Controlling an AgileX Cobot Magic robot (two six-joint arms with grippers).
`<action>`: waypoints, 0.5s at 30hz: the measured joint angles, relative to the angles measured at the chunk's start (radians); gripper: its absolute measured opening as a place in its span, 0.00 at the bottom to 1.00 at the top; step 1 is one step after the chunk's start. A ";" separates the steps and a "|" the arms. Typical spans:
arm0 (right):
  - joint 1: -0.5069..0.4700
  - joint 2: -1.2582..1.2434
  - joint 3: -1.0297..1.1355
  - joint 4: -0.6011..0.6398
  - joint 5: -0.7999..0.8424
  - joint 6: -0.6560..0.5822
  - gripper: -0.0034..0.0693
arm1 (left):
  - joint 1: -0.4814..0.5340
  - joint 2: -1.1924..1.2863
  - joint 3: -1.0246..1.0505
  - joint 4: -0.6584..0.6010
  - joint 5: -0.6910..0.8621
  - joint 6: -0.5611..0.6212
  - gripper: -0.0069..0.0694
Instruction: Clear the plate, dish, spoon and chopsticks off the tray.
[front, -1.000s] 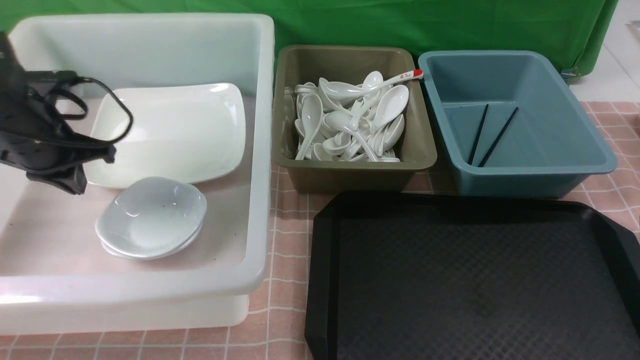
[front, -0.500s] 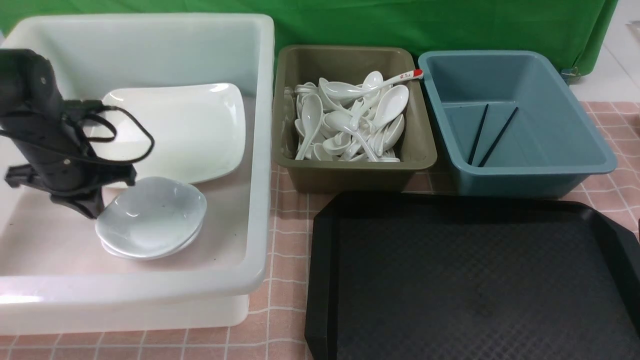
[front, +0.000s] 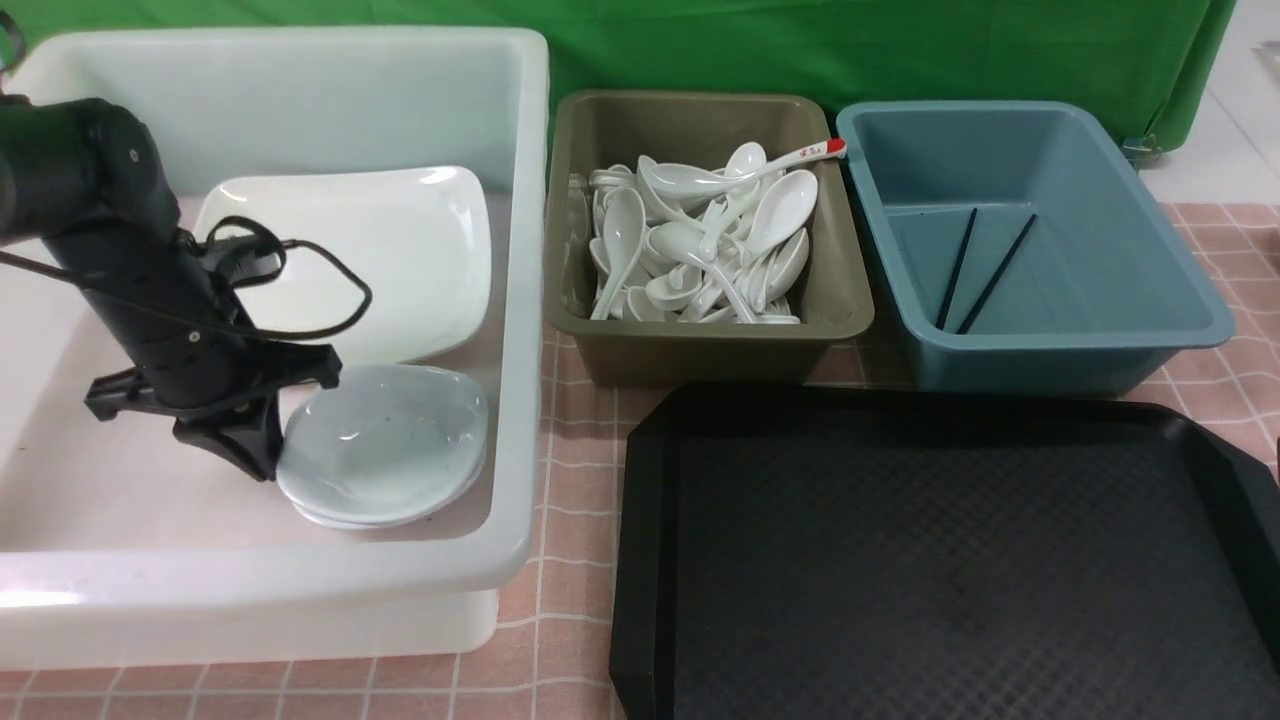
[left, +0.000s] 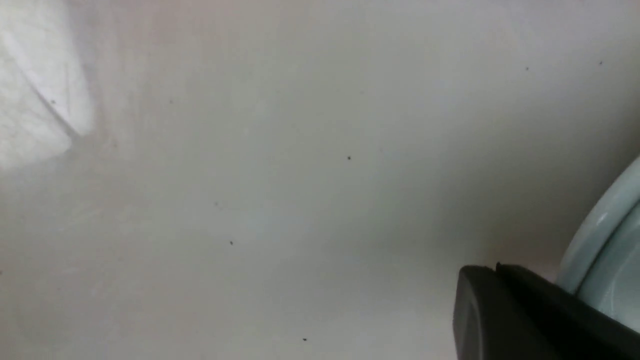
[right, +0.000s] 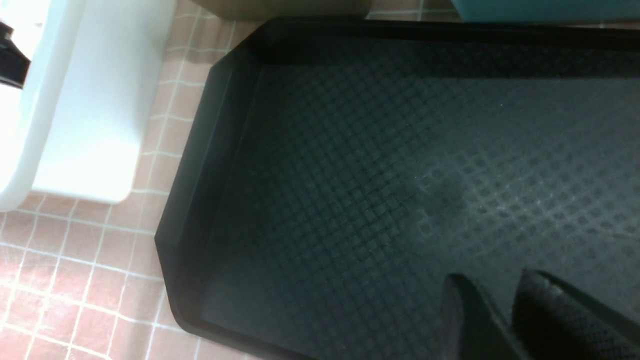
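Observation:
The black tray (front: 900, 560) lies bare at the front right. In the white tub (front: 520, 300) rest the large square plate (front: 380, 250) and a stack of small dishes (front: 385, 440). My left gripper (front: 258, 460) is shut, its tip against the left rim of the dish stack (left: 605, 245); in the left wrist view its joined fingertips (left: 495, 272) hold nothing. White spoons (front: 700, 250) fill the olive bin. The chopsticks (front: 985, 270) lie in the blue bin. My right gripper (right: 492, 277) hovers over the tray (right: 350, 175), slightly open and holding nothing.
The olive bin (front: 700, 345) and blue bin (front: 1050, 350) stand side by side behind the tray. A spoon with a red-tipped handle (front: 815, 152) rests on top of the heap. A pink checked cloth (front: 570, 480) covers the table.
My left gripper has moved rightward and nearer inside the tub, and the stack of small dishes has slid to the right with it. The right side is unchanged.

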 joint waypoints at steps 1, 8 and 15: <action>0.000 0.000 0.000 0.000 0.011 0.000 0.28 | -0.001 -0.023 -0.013 0.000 0.015 0.007 0.09; 0.095 0.000 -0.016 -0.024 0.145 0.000 0.09 | -0.001 -0.178 -0.060 -0.009 0.089 0.053 0.09; 0.321 -0.054 -0.020 -0.233 0.163 0.125 0.09 | -0.002 -0.300 -0.060 -0.011 0.129 0.102 0.09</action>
